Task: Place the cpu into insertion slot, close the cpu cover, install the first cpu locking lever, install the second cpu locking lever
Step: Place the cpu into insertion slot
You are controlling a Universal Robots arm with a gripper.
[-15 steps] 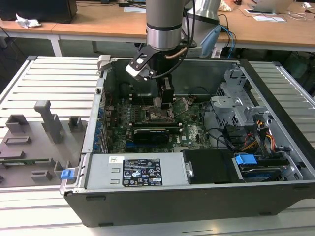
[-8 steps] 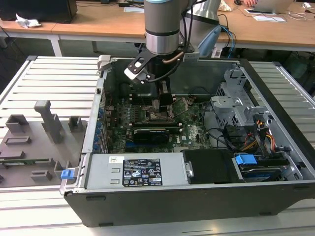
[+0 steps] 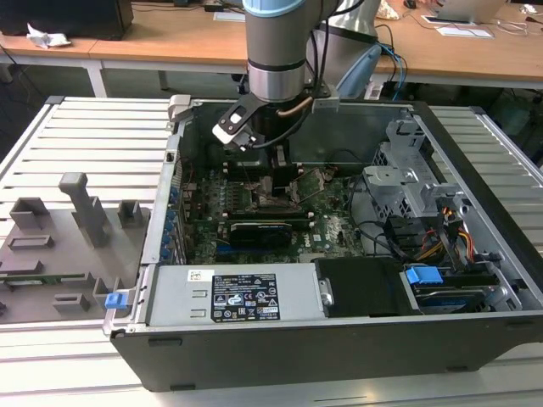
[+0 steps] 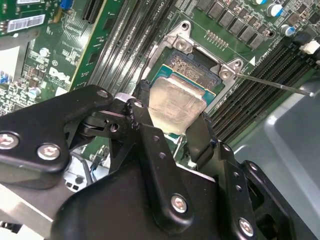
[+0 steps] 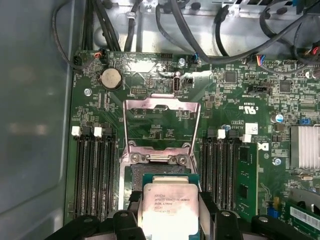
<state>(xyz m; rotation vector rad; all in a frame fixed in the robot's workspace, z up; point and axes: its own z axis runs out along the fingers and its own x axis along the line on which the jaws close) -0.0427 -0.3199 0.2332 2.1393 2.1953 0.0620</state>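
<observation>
My gripper (image 4: 172,120) is shut on the cpu (image 4: 176,101), a flat square chip with a dull silvery top, its black fingers (image 4: 200,134) pressing two opposite edges. The chip hangs tilted just above the insertion slot (image 4: 196,67), partly over it and apart from it. In the first wrist view the cpu (image 5: 169,205) overlaps one edge of the slot (image 5: 159,171). The cpu cover (image 5: 162,120), a thin metal frame, is swung open beyond the slot. A thin locking lever (image 4: 270,84) sticks out to one side. In the exterior view the gripper (image 3: 276,176) hangs inside the computer case above the motherboard.
Memory slots (image 5: 95,170) flank the socket on both sides. A long black card (image 3: 259,231) lies in front of it, with the power supply (image 3: 242,297) at the case front. A drive cage (image 3: 407,182) and cables sit on the exterior view's right. Grey fixtures (image 3: 68,229) stand outside on its left.
</observation>
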